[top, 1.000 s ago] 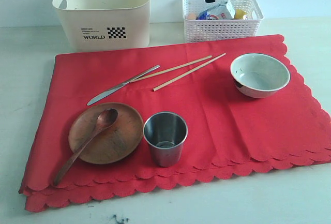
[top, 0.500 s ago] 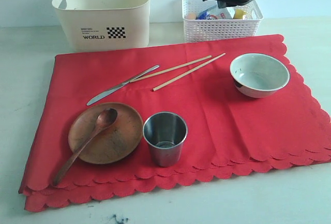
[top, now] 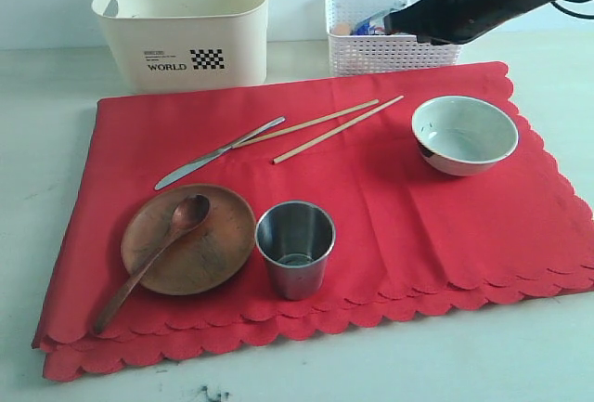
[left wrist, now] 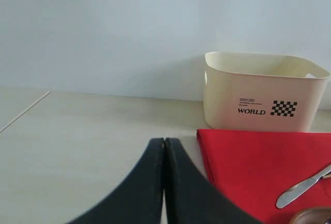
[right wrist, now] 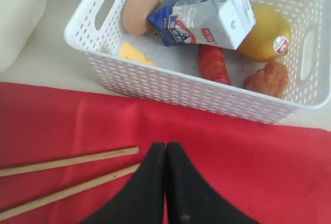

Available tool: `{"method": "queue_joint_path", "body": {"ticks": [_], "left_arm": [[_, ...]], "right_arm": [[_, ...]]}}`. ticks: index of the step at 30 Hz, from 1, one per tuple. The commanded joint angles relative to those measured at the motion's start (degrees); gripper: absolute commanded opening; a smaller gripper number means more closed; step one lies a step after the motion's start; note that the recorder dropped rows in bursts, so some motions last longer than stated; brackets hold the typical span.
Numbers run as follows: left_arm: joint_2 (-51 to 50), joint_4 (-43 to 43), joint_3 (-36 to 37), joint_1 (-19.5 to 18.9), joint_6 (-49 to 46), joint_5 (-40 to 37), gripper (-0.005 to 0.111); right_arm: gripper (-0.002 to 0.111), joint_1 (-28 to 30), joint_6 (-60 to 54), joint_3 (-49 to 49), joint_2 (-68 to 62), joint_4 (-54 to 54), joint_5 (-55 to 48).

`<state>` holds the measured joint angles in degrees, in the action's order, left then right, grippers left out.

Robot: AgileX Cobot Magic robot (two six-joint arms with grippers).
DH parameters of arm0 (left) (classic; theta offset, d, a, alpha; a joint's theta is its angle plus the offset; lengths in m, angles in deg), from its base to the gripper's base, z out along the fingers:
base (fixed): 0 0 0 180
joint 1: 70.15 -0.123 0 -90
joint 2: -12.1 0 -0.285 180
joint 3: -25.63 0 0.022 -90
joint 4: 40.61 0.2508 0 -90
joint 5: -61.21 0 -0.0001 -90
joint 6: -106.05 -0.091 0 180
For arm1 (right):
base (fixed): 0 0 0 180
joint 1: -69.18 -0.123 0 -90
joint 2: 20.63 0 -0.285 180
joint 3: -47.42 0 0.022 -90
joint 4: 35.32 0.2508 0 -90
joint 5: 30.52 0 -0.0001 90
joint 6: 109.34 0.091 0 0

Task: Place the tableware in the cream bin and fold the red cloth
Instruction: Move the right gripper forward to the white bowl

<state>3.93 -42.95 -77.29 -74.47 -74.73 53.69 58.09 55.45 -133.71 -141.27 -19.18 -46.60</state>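
Basket (right wrist: 170, 92) with milk carton (right wrist: 204, 17) stands beside the red cloth (top: 390, 198). Right gripper (right wrist: 165, 145) hangs clenched, empty, over that cloth; left gripper (left wrist: 164, 142) clenched too.

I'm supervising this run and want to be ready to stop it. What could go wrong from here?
1. The right end effector hangs shut by the chopsticks; they lie flat, so a grasp may pinch the red cloth too.
2. One chopstick seems to touch the knife, which may get dragged.
3. Folding before clearing would tip the upright steel cup.
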Motion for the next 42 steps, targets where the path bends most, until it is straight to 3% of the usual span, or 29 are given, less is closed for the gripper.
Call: {"method": "queue_joint_path", "body": {"ticks": [1, 9, 18, 23, 36, 42], "left_arm": [[0.38, 0.02, 0.13, 0.42, -0.08, 0.18, 0.002], [0.38, 0.02, 0.13, 0.42, -0.08, 0.18, 0.002], [0.38, 0.02, 0.13, 0.42, -0.08, 0.18, 0.002], [0.38, 0.02, 0.13, 0.42, -0.08, 0.18, 0.002], [0.38, 0.02, 0.13, 0.42, -0.08, 0.18, 0.002], [0.38, 0.02, 0.13, 0.42, -0.08, 0.18, 0.002]], "right_arm": [[0.0, -0.21, 0.26, 3.45, 3.99, 1.93, 1.66], [0.0, -0.21, 0.26, 10.65, 11.71, 1.93, 6.32], [0.0, -0.21, 0.26, 23.4, 21.78, 2.11, 20.62], [0.0, -0.21, 0.36, 27.13, 25.76, 2.11, 23.21], [0.0, -0.21, 1.14, 27.38, 28.58, 1.83, 18.22], [0.0, -0.21, 0.67, 22.65, 24.69, 1.83, 6.23]]}}
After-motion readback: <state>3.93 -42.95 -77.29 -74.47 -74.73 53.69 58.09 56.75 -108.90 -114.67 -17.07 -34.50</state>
